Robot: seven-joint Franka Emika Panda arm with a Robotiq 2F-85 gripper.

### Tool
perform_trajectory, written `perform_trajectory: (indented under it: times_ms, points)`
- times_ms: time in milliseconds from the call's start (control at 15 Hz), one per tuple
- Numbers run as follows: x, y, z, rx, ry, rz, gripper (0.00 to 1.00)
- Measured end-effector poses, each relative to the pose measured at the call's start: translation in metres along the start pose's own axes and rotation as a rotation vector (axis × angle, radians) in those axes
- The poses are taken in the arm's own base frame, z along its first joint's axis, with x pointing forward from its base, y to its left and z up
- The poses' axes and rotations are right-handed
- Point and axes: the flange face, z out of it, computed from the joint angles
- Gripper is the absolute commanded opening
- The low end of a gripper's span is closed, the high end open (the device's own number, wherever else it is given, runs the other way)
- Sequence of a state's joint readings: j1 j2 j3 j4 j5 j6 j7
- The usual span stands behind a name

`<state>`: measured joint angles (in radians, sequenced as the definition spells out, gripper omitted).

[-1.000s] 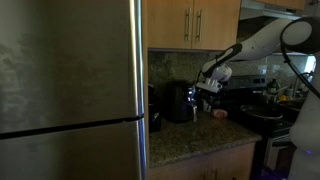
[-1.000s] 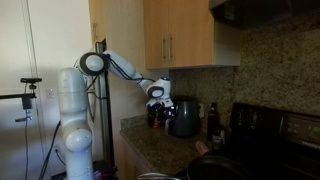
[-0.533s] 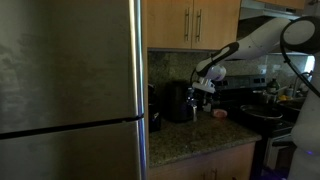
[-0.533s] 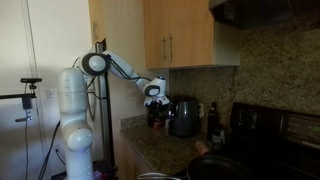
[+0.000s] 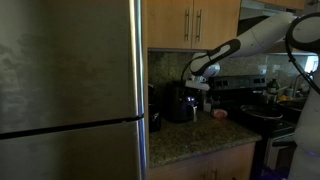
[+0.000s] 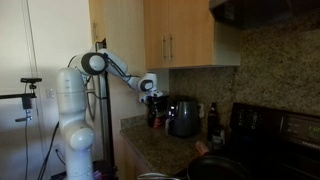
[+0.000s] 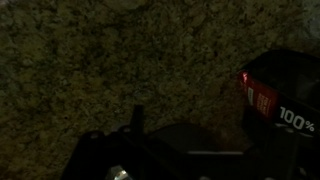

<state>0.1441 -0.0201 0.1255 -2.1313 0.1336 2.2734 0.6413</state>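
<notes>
My gripper hangs over the granite counter, just above and beside a dark air fryer. In an exterior view the gripper sits left of the dark air fryer, over small dark items near the counter's end. The wrist view is very dim. There the gripper stands open, its fingers far apart with a dark rounded shape and speckled granite between them. A red and black package marked "100%" lies to the right.
A tall steel fridge fills one side. Wooden wall cabinets hang above the counter. A stove with pans stands further along, and a small cup sits on the counter.
The gripper has moved up a little and sideways, away from the stove and toward the fridge end of the counter. Its jaws have stayed open.
</notes>
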Motion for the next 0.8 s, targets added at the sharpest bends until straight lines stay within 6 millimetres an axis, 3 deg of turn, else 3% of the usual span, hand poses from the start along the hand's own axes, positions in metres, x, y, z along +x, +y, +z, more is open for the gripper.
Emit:
perform_trajectory:
  times_ms: [533,800]
  points:
    - [0.0073,-0.0059,-0.0014,-0.012,0.253,-0.255,1.00]
    - [0.0081,-0.0079,-0.0025,0.029,0.309,-0.266,1.00]
